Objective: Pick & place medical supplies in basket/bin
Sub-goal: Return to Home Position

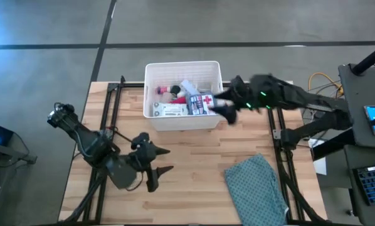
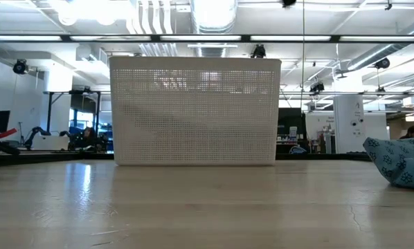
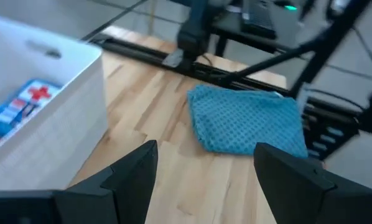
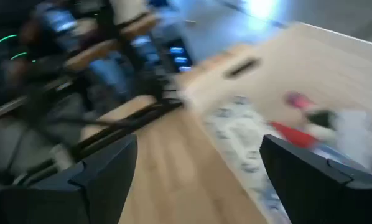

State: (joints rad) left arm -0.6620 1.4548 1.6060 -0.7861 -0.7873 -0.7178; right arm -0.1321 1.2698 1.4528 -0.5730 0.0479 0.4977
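Observation:
The white lattice basket [image 1: 151, 70] stands at the table's far middle and fills the low view's centre [image 2: 193, 111]. Inside it lie the medical supplies [image 1: 175, 99]: a blue first-aid box with a red cross [image 1: 201, 102] [image 3: 21, 106], a white packet, a red-capped tube and small bottles. My right gripper [image 1: 226, 105] [image 4: 198, 146] hovers at the basket's right wall, open and empty; its wrist view is blurred. My left gripper [image 1: 169, 159] [image 3: 204, 152] waits open over the near-left table, pointing toward the right edge.
A teal patterned cloth [image 1: 256, 185] [image 3: 245, 118] [image 2: 401, 159] lies bunched on the table's near right. Black frame rails [image 1: 109, 107] run along both sides of the wooden top. Bare wood lies between the basket and the near edge.

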